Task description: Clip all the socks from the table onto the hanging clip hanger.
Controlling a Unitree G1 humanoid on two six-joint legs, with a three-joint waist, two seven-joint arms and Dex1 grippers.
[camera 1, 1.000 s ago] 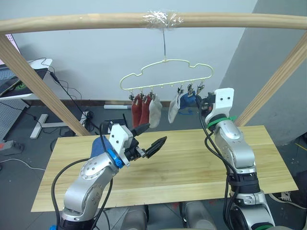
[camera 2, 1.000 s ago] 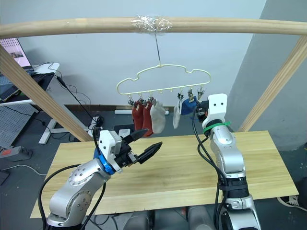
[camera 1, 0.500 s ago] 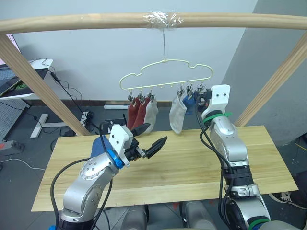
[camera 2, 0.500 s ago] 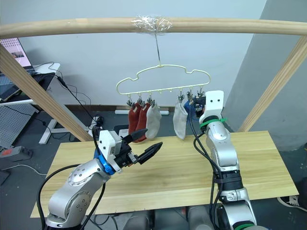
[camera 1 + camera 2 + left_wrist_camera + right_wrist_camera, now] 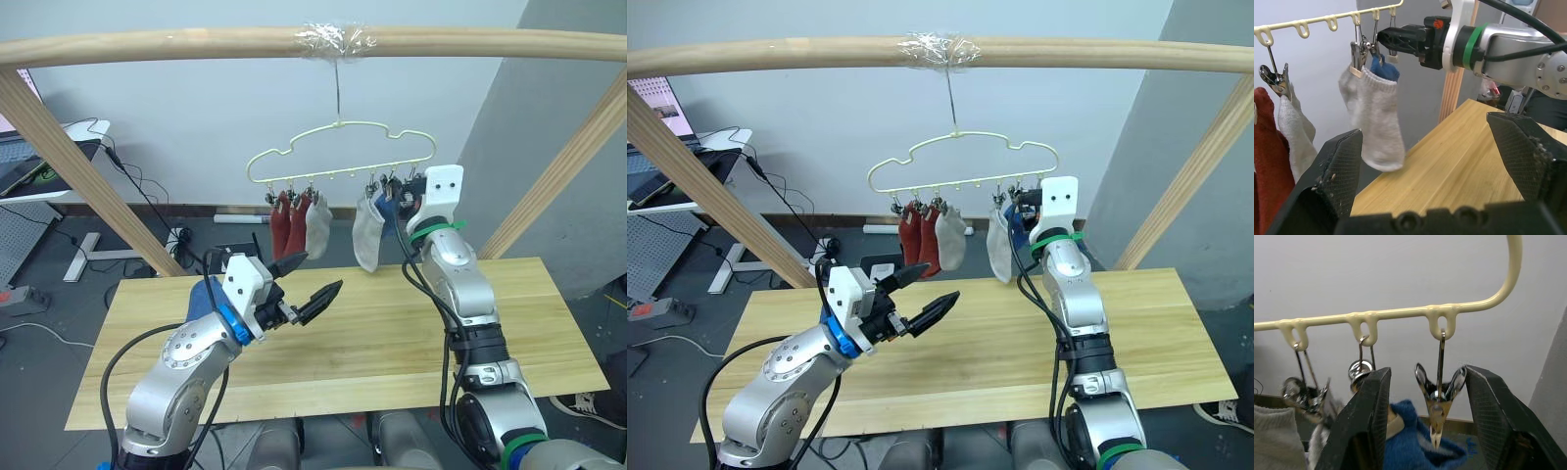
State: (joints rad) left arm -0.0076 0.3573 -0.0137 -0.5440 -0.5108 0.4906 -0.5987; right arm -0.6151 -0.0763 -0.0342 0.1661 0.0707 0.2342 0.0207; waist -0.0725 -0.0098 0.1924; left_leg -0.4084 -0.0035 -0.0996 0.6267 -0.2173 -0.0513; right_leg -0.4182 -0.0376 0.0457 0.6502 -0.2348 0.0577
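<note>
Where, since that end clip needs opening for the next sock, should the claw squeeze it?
Pinch the end clip by its two flared upper tabs, one finger each side, coming head-on as the right claw is aimed. The tabs spread above the pivot, tips shut below; the open claw brackets them.

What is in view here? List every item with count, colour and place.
clip hanger: one, pale yellow, hooked on the rail
red socks: two, rust red, clipped at the hanger's left end
grey socks: two, light grey, clipped; one beside the red, one right of centre
blue socks: two, blue; one clipped near the right end, one on the table behind the left gripper
table: one, light wood, below the hanger
rail: one, pale wood, overhead
left gripper: one, black, open above the table
right gripper: one, black, open around an empty clip
</note>
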